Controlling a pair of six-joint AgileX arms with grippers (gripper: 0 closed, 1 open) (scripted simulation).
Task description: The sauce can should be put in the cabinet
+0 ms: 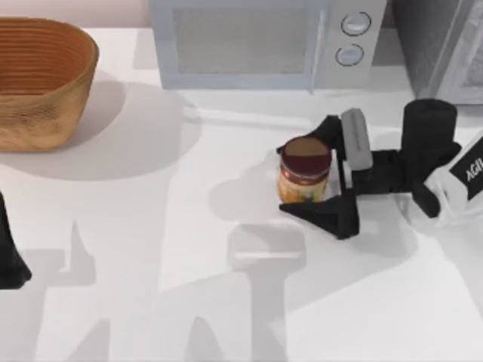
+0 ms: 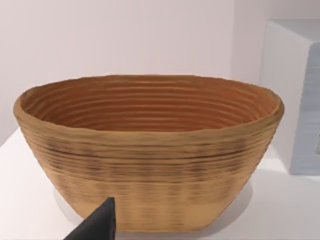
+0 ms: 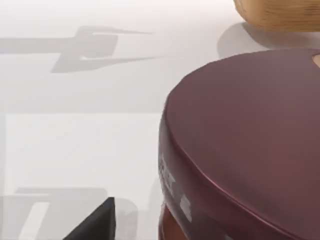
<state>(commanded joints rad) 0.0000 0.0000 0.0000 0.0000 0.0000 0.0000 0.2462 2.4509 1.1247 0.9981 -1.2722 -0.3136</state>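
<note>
The sauce can [image 1: 304, 170] stands upright on the white table, right of centre, showing its dark maroon lid and orange-yellow label. My right gripper [image 1: 303, 173] reaches in from the right and is open, one finger on each side of the can. In the right wrist view the maroon lid [image 3: 245, 135] is very close, and a strip of table separates it from one black fingertip [image 3: 97, 222]. The grey cabinet [image 1: 445, 45] sits at the back right corner. My left arm [image 1: 9, 256] is parked at the left edge.
A white microwave [image 1: 264, 41] with two round knobs stands at the back centre, just behind the can. A woven basket [image 1: 38, 83] sits at the back left, and the left wrist view faces the basket [image 2: 150, 150] at close range.
</note>
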